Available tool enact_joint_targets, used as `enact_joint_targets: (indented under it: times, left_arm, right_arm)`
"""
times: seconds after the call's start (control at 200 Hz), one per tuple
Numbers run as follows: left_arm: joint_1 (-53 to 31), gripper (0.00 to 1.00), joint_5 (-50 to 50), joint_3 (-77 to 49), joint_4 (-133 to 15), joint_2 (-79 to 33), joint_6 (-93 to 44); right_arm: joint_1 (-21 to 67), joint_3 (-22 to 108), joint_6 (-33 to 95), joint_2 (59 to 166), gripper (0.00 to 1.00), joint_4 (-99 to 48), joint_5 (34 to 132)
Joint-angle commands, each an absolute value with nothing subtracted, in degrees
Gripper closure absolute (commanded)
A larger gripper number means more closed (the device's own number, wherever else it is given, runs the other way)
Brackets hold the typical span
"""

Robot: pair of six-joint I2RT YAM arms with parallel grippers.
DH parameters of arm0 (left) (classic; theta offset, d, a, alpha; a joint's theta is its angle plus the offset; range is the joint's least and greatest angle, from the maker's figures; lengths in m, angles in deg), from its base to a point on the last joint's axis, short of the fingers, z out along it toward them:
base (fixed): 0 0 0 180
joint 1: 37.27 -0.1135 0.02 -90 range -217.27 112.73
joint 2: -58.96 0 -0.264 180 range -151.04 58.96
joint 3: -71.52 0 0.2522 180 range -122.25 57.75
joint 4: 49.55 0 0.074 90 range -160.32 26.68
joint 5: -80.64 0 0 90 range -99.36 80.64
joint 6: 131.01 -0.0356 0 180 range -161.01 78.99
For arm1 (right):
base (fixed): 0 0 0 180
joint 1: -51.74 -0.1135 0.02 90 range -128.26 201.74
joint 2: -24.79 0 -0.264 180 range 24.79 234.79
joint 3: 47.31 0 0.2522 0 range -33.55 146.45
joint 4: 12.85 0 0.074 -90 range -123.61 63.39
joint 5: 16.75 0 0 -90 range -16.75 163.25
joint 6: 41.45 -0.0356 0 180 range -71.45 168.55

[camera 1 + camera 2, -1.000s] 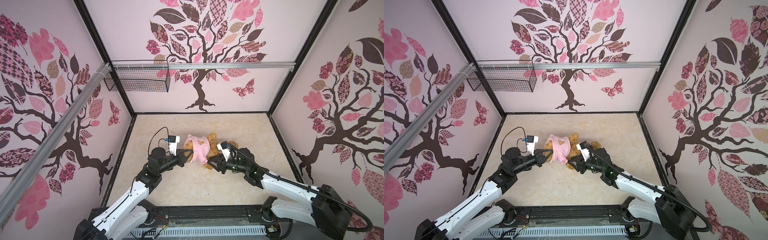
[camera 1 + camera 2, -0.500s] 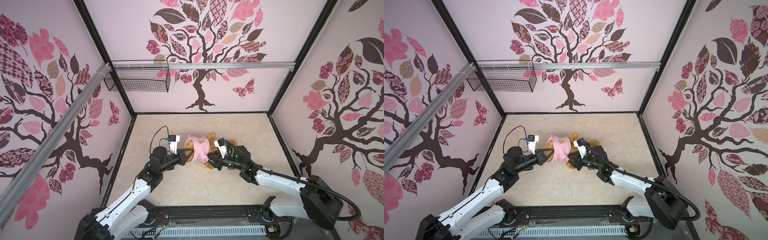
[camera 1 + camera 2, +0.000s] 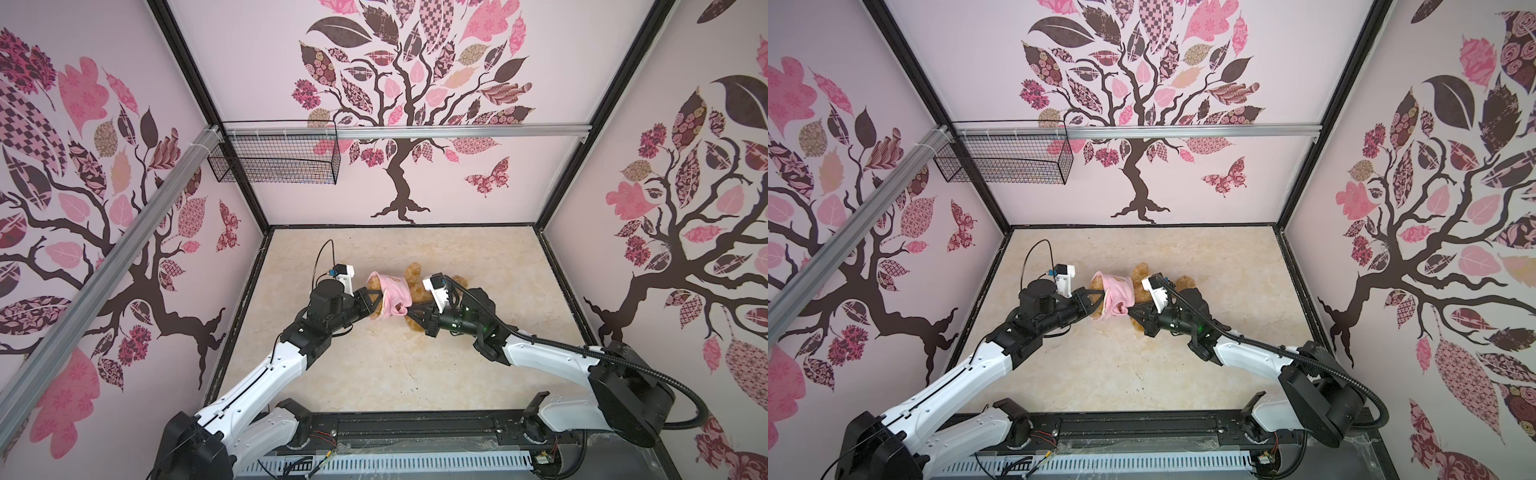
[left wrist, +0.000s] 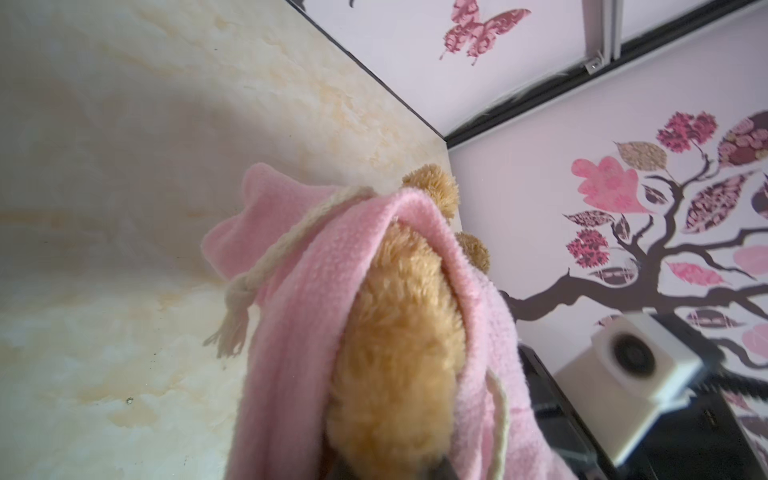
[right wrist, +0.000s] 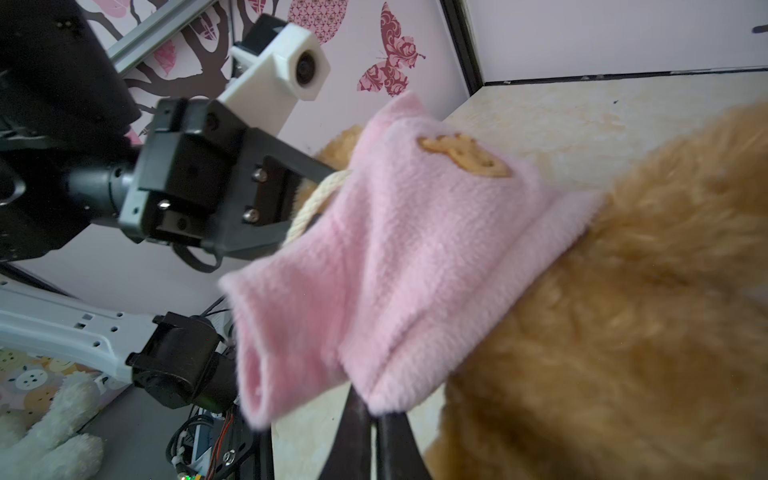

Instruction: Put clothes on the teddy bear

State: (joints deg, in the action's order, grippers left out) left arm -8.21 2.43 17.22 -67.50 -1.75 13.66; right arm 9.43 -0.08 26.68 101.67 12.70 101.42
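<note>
The teddy bear (image 3: pixel 417 322) (image 3: pixel 1142 272) is held up above mid-table, with the pink shirt (image 3: pixel 392 293) (image 3: pixel 1117 295) pulled over its upper half. My left gripper (image 3: pixel 376 301) (image 3: pixel 1098 301) reaches into the shirt's left opening beside a cream cord. In the left wrist view golden fur (image 4: pixel 399 332) fills the space at the left gripper (image 4: pixel 392 473), which is shut on it. My right gripper (image 3: pixel 409 309) (image 3: pixel 1128 309) (image 5: pixel 372 415) is shut on the shirt's hem (image 5: pixel 386 399), beside the bear's body (image 5: pixel 623 332). An orange emblem (image 5: pixel 463 156) shows on the shirt.
A black wire basket (image 3: pixel 274 158) hangs on the back rail at the left. Patterned walls close in the beige table (image 3: pixel 374 374) on three sides. The arms' base rail (image 3: pixel 415 428) runs along the front. A white plush toy (image 5: pixel 45 424) lies outside the cell.
My right gripper has moved left from the bear's body to the shirt's hem and closed on it. The left gripper has stayed shut but has turned and moved a little.
</note>
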Motion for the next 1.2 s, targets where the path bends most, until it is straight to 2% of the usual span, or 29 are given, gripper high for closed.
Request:
enact_joint_targets:
  times: [0.0, 0.195, 0.435, 0.62, 0.755, 1.065, 1.195]
  left_arm:
    - [-9.5, 1.00, -6.3, 14.3, -70.2, -4.4, 23.6]
    - [-10.5, 1.00, -12.0, 14.2, -69.5, -5.7, 31.6]
    - [-15.8, 1.00, -8.1, 12.7, -70.2, -3.6, 35.6]
    - [-17.2, 1.00, -4.7, 13.6, -66.3, -2.0, 40.1]
    - [-17.2, 1.00, -2.9, 14.7, -63.6, -2.5, 40.2]
    - [-15.7, 1.00, -3.4, 18.3, -60.5, -2.3, 41.1]
    - [-15.7, 1.00, -2.6, 18.2, -58.9, -2.6, 42.1]
  right_arm:
    - [6.9, 1.2, 26.1, 100.4, 1.00, 14.5, 102.3]
    - [2.3, 0.7, 27.8, 100.0, 1.00, 10.1, 97.5]
    - [1.8, -6.2, 26.5, 103.1, 1.00, 11.2, 91.7]
    - [0.1, -6.2, 26.0, 108.4, 1.00, 9.8, 87.7]
    - [-2.8, -3.3, 25.4, 110.9, 1.00, 10.1, 89.0]
    - [-3.2, 1.5, 22.4, 106.8, 1.00, 12.9, 92.1]
    - [-3.3, 0.2, 21.8, 111.0, 1.00, 13.3, 90.4]
